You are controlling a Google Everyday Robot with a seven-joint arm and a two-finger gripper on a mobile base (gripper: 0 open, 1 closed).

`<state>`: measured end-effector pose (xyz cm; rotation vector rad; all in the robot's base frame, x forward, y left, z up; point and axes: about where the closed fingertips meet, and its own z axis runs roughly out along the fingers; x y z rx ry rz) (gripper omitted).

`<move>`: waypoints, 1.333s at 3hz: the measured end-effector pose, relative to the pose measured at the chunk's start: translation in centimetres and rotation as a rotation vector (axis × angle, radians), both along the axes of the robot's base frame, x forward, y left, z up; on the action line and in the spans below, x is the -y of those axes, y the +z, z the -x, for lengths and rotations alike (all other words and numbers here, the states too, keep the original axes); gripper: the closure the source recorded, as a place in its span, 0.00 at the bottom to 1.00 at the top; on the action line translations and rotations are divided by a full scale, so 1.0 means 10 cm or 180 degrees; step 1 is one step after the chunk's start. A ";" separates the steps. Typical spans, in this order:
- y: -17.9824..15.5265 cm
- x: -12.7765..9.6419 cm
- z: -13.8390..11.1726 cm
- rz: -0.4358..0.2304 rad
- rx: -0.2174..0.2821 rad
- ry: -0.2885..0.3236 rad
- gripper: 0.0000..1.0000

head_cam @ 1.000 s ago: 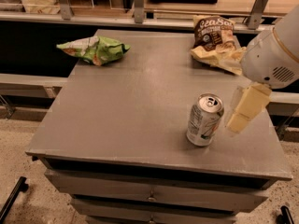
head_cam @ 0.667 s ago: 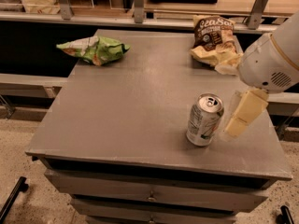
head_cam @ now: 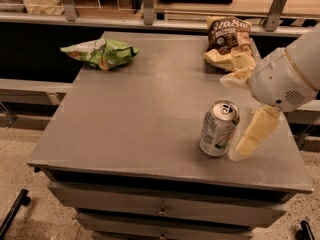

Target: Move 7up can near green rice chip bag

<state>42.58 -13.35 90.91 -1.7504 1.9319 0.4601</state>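
Just to the right of the can, the gripper [head_cam: 251, 138] is held low over the table, its cream end still well clear of the surface and very close to the can's side. Whether contact is made cannot be told, but the gripper is set wide open. The can [head_cam: 218, 128] is stood upright near the front right of the table [head_cam: 140, 114], with its pull-tab top showing. The green chip bag [head_cam: 100, 53] is laid at the far left corner, well apart from the can, with bare tabletop between them. A brown chip bag [head_cam: 227, 41] is propped at the far right edge.

The can is judged to be light, though whether it is full is not shown, and its thin wall is likely to dent if squeezed hard. Its smooth metal is expected to be slippery, so a hold across the middle of the body, below the rim, is advised, with the can kept upright. Being tall and narrow, it could be tipped by a sideways knock. The green bag is soft and crinkly and would be shifted easily if bumped.
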 end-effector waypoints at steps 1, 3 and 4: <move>0.00 -0.02 0.00 -0.0013 0.0003 0.0019 0.13; -0.01 -0.05 0.01 -0.0009 0.0005 0.0036 0.61; -0.01 -0.07 0.01 -0.0007 0.0007 0.0049 0.92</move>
